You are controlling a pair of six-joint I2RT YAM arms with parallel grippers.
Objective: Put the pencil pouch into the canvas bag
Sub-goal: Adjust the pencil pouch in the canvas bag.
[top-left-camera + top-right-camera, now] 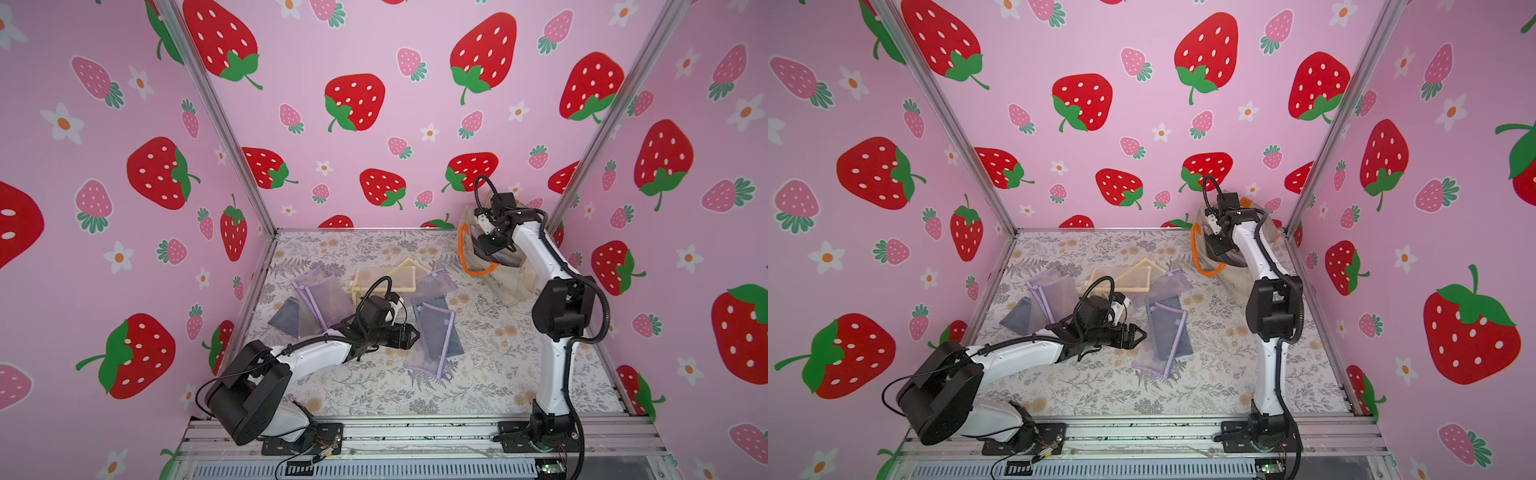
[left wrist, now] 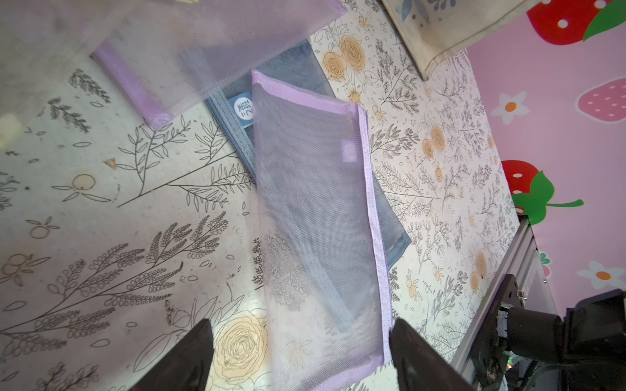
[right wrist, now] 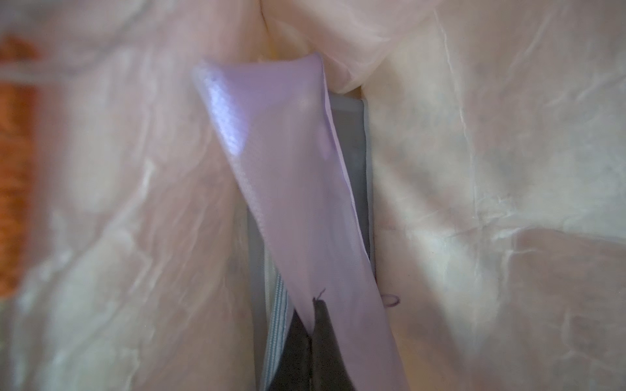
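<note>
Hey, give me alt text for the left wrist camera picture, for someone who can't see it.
A lilac mesh pouch lies on top of a grey-blue pouch on the floral table cover, framed by the open black tips of the left pincer. A second lilac pouch and a corner of the canvas bag show farther off.

Backdrop: you have pink strawberry-and-daisy wallpaper (image 1: 374, 83) on all three walls, met at the rear corners by a left aluminium post (image 1: 222, 124) and a right aluminium post (image 1: 619, 104). Floor: floral table cover (image 1: 478, 386), grey fern sprigs and tan roses, some faint smudges in the left wrist view (image 2: 101, 203). Near edge: aluminium rail (image 1: 415, 432), slotted vent grille (image 1: 374, 471), loose wire with connector (image 1: 322, 455), small green-lit board (image 1: 550, 467)
</note>
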